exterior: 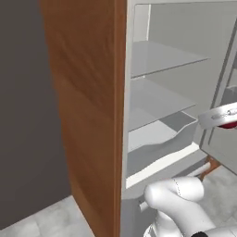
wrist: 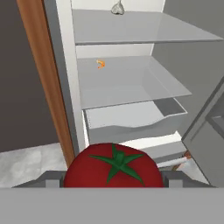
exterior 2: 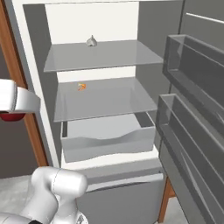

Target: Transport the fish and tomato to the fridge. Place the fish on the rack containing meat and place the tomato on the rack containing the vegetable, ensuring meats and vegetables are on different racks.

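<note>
My gripper (wrist: 113, 178) is shut on the glossy red tomato (wrist: 113, 167), which has a green stem star facing the hand camera. It hangs in front of the open fridge (exterior 2: 52, 26), left of the shelves; the tomato (exterior 2: 12, 117) peeks out red under the white hand. The whitish garlic-like bulb (exterior 2: 91, 41) sits at the back of the top shelf (exterior 2: 118, 54). The tiny orange shrimp (exterior 2: 81, 86) lies at the back left of the middle shelf (exterior 2: 109, 99). The fish is out of view.
Below the shelves a grey drawer (exterior 2: 105, 142) stands pulled open. The open fridge door with its deep grey bins (exterior 2: 197, 70) stands on the right. A brown wood side panel (exterior: 88, 92) borders the fridge on the left, close to my hand.
</note>
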### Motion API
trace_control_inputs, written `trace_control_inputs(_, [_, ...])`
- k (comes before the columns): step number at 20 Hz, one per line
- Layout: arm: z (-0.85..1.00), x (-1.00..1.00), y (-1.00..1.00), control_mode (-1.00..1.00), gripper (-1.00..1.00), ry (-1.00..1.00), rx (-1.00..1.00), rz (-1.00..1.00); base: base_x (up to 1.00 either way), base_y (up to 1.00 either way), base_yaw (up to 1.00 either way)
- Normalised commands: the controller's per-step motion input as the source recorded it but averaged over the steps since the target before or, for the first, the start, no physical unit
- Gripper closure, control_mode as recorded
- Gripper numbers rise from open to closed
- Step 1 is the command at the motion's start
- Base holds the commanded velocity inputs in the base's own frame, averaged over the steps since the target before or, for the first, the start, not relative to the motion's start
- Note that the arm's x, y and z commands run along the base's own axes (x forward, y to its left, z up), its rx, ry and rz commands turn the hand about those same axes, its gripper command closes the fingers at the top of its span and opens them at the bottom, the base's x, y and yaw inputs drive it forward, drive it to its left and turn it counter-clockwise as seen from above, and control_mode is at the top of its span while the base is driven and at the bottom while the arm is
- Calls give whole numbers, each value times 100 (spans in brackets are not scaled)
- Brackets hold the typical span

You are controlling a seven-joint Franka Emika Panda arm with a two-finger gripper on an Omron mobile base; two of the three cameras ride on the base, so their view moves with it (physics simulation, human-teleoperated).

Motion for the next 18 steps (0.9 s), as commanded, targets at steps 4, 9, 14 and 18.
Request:
trace_control_inputs(4, [0, 0, 0, 100, 100, 0, 0, 0, 64, -47, 20])
trace_control_inputs(9, [0, 0, 0, 100, 100, 0, 0, 0, 31, -46, 33])
trace_control_inputs(14, [0, 0, 0, 100, 100, 0, 0, 0, 27, -30, 12])
trace_control_inputs(18, [0, 0, 0, 100, 100, 0, 0, 0, 77, -14, 15])
